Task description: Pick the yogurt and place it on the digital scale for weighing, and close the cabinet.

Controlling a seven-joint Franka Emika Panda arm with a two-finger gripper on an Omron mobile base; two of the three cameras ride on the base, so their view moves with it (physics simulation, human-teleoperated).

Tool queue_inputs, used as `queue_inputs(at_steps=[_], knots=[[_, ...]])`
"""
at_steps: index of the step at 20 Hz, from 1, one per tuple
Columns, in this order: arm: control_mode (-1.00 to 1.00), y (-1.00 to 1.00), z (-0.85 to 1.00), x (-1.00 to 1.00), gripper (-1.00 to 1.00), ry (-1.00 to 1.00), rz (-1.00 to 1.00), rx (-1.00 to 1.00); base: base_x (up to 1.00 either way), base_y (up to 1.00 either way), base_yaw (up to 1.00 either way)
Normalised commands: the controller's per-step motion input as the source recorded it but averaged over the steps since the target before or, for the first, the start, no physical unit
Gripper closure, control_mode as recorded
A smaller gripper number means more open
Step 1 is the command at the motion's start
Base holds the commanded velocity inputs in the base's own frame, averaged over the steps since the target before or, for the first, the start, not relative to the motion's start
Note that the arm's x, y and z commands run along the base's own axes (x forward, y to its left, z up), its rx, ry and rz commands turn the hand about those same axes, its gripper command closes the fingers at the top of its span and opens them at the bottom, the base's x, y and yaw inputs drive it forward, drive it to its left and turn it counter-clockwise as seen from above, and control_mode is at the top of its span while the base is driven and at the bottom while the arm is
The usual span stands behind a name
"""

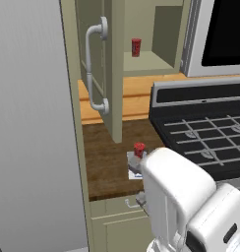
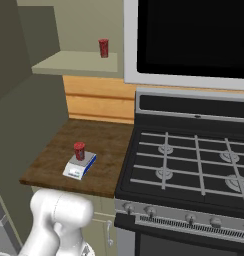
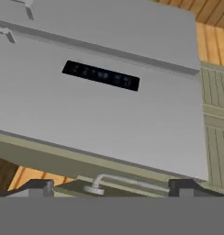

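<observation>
The yogurt [image 1: 139, 149] [image 2: 79, 149], a small red cup, stands upright on the digital scale [image 1: 133, 167] [image 2: 79, 167], which rests on the dark wooden counter beside the stove. The cabinet [image 1: 141, 59] is open, and its door [image 1: 115, 74] with the long pale handle [image 1: 94, 69] swings out over the counter. In the hand view my gripper [image 3: 111, 187] is open with nothing between its fingertips [image 3: 36, 186]. A pale bar handle [image 3: 127, 180] on an olive edge lies just beyond them. My white arm covers the scale's right side in the left base view.
A twin red cup [image 1: 136, 47] [image 2: 103, 47] sits on the cabinet shelf. The black stove [image 2: 194, 165] is to the right of the counter, a microwave [image 2: 194, 35] hangs above it, and a grey fridge wall [image 1: 28, 123] stands to the left. A drawer unit [image 1: 112, 221] lies under the counter.
</observation>
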Motion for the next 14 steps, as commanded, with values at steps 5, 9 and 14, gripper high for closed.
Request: queue_inputs(at_steps=[5, 9, 14], knots=[[-1.00, 0.00, -0.18, 0.62, -1.00, 0.00, -0.04, 0.01, 0.00, 0.00, 0.00], [-1.00, 0.00, -0.20, 0.69, -1.00, 0.00, 0.00, 0.00, 0.00, 0.00, 0.00], [-1.00, 0.07, -0.11, 0.37, -1.00, -0.07, -0.10, 0.01, 0.00, 0.00, 0.00]])
